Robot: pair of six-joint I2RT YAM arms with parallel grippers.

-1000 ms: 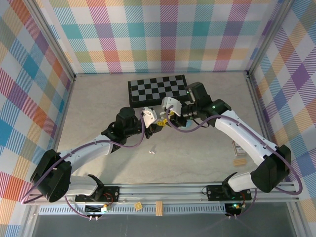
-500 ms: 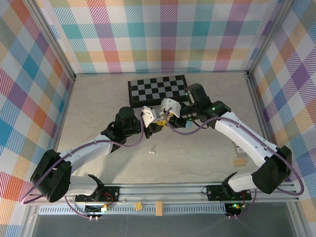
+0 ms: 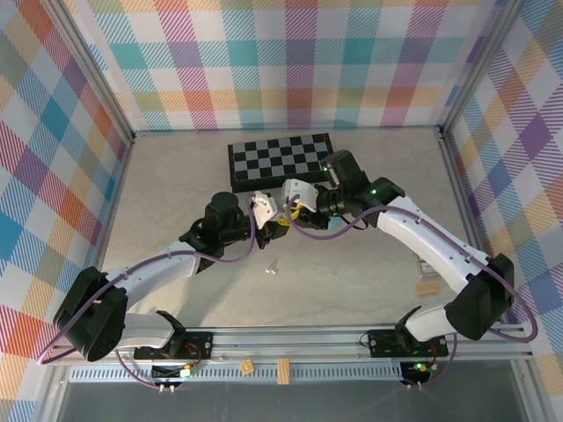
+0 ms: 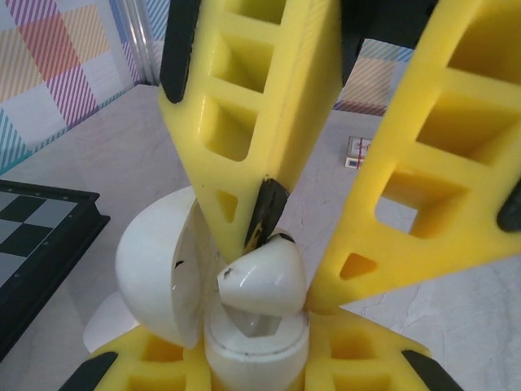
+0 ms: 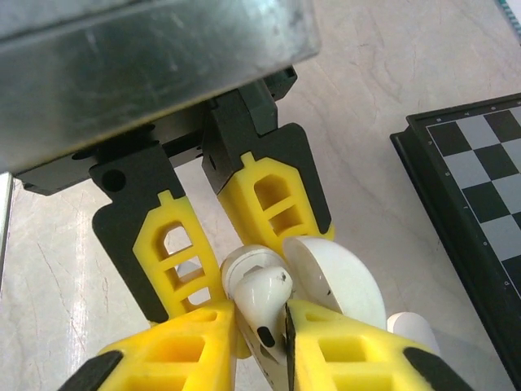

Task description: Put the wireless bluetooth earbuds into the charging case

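Note:
My left gripper (image 4: 254,360) is shut on the base of a white charging case (image 4: 254,346). The case's lid (image 4: 155,265) stands open toward the chessboard. My right gripper (image 5: 264,327) is closing on a white earbud (image 5: 262,300). The earbud's rounded head (image 4: 264,283) sits at the mouth of the case, touching its rim. In the top view the two grippers meet just in front of the chessboard, left (image 3: 266,214) and right (image 3: 294,202). Another small white earbud (image 3: 271,271) lies on the table nearer the arm bases.
A black-and-white chessboard (image 3: 281,158) lies just behind the grippers. A small white rounded thing (image 5: 415,330) rests on the table beneath the case. Small wooden pieces (image 3: 427,287) sit near the right arm. Plaid walls close in the table on three sides.
The right gripper has moved only slightly, and its fingers have closed in further. The left arm has stayed in place.

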